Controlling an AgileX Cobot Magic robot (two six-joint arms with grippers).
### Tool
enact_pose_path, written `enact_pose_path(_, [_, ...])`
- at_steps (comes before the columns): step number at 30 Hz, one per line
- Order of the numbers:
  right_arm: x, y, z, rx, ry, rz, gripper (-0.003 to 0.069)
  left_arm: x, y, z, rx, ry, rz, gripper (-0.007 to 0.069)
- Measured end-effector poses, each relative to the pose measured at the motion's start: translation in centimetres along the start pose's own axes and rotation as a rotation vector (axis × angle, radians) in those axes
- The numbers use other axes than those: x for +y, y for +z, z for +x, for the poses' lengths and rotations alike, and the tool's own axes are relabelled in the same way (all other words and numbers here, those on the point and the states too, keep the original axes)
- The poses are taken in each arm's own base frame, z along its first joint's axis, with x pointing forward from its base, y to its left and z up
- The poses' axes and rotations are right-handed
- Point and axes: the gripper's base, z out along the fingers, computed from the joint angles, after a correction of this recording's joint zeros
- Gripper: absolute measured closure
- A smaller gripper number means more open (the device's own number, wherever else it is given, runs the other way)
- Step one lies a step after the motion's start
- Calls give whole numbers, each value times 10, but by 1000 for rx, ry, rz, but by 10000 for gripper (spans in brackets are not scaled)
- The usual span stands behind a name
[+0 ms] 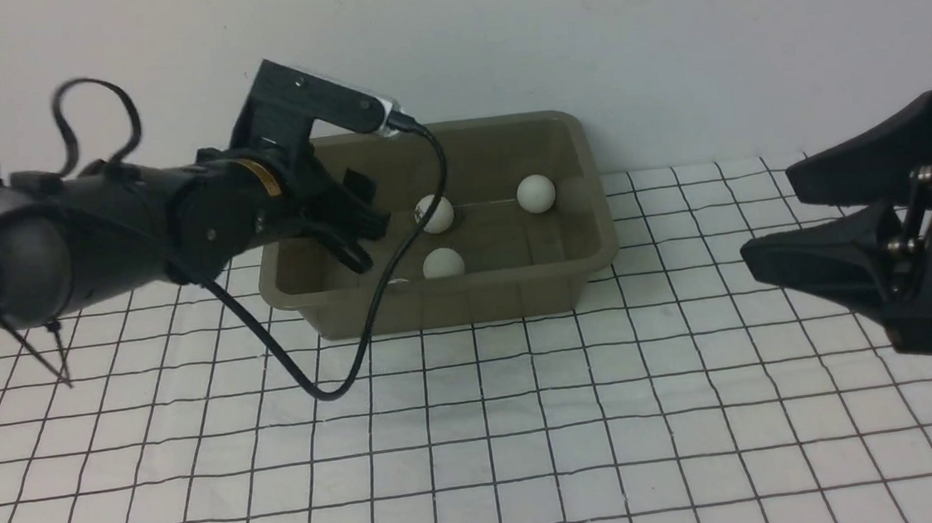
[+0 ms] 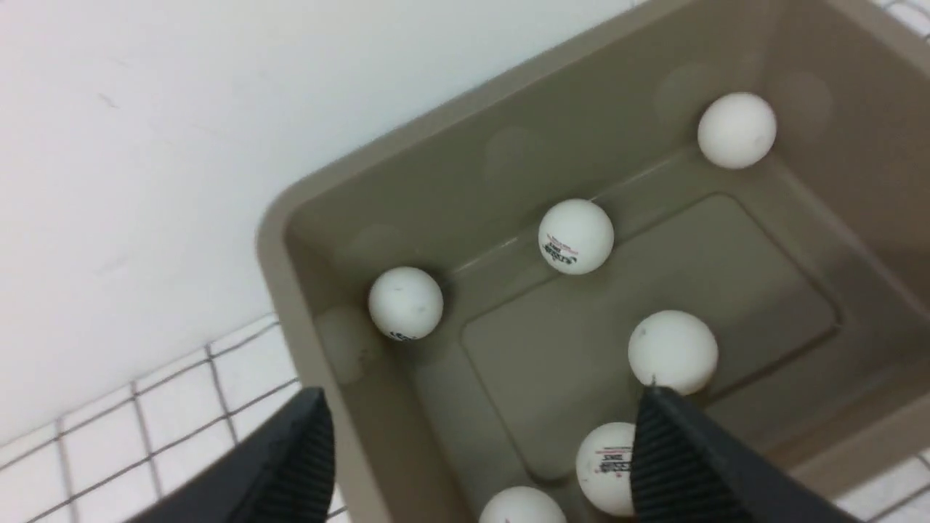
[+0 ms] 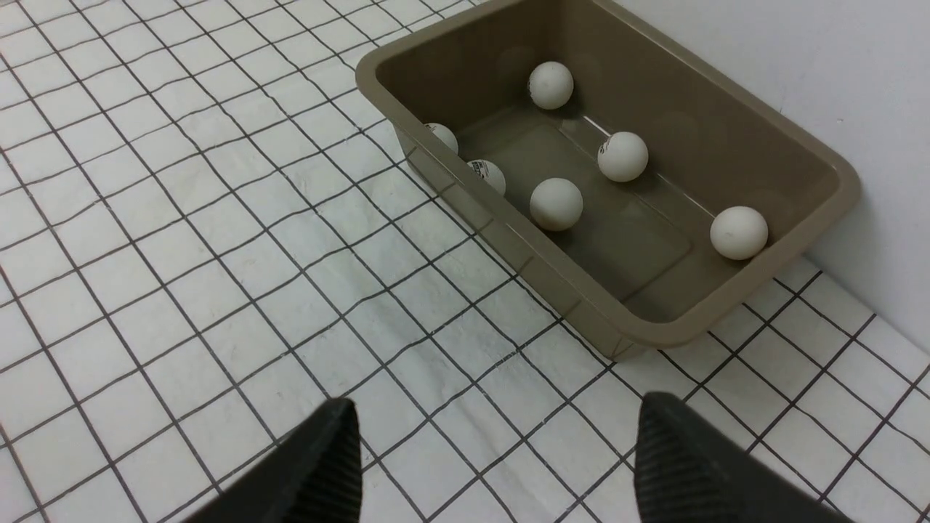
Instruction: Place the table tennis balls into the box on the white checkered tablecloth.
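Found the left gripper (image 1: 369, 240) over the left end of the box (image 1: 469, 304), jaws spread wide, gripping nothing. Counted six table tennis balls (image 3: 556, 204) lying loose on the box floor, below and just beyond those jaws, none touched. Saw the box resting on the white checkered tablecloth (image 1: 530, 439). Found the right gripper (image 1: 770, 218) well to the right of the box, jaws parted and empty, well apart from every ball.

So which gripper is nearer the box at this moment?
Left. The left gripper hangs open right above the box's left end, over the balls inside. The right gripper sits open off to the box's right, above the tablecloth and clear of it.
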Motion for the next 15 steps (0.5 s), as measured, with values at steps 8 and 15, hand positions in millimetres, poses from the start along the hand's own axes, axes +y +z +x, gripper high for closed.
enact_pose_path(8, [0,0,0,-3,4,-1,197,3,-52,-18,-59,0,-11,134])
enact_pose_path(15, [0,0,-1,-9,11,-4,197,5,-75,-15,2,33,-20,134])
